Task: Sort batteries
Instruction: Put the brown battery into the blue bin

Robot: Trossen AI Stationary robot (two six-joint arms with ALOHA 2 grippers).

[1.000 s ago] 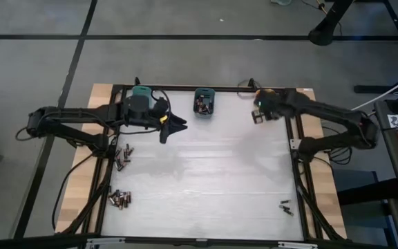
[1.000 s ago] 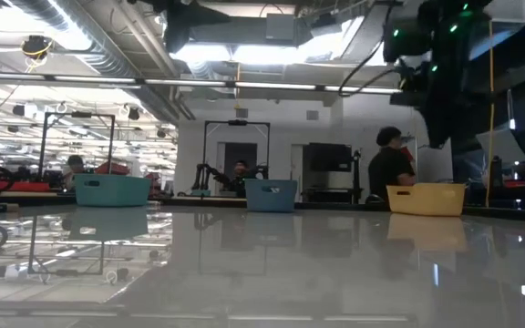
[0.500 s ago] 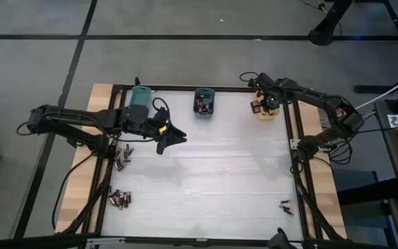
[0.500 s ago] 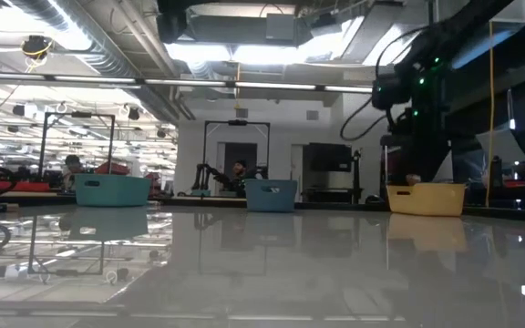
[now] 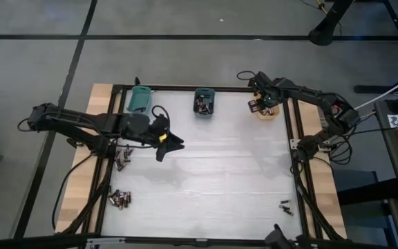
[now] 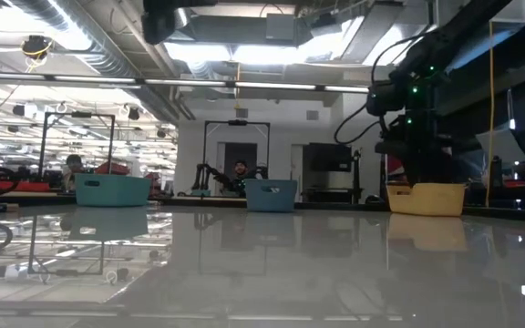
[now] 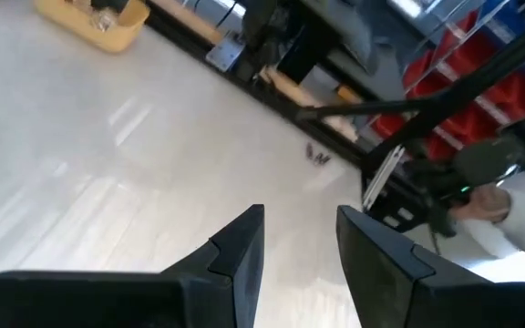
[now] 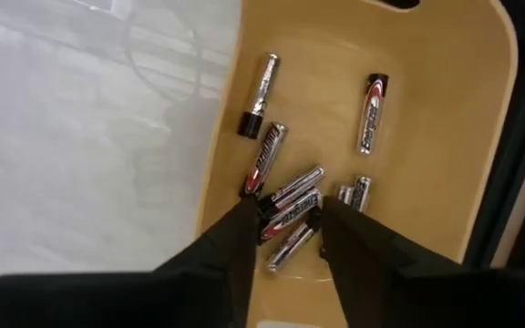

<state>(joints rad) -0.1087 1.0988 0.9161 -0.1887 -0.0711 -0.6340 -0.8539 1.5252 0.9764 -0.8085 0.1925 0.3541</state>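
Note:
My right gripper point(image 8: 285, 214) points down into the yellow bin point(image 8: 445, 109) at the table's far right corner. It is open, and its fingertips stand on either side of a cluster of batteries point(image 8: 290, 205) on the bin's floor. More batteries point(image 8: 372, 100) lie loose in that bin. My left gripper point(image 5: 171, 144) hangs open over the table's left half with nothing between its fingers point(image 7: 244, 241). Loose batteries lie on the table in two heaps at the left point(image 5: 121, 158) point(image 5: 119, 199). Three lie near the right front.
A teal bin point(image 5: 139, 99) and a blue bin point(image 5: 204, 102) holding batteries stand along the far edge. A black frame point(image 5: 292, 145) runs around the white tabletop. People and shelves show in the room beyond the table.
My right gripper has come down from high above the table's far right and now hangs just over the yellow bin. My left gripper has swung toward the near edge, away from the teal bin, which now shows fully.

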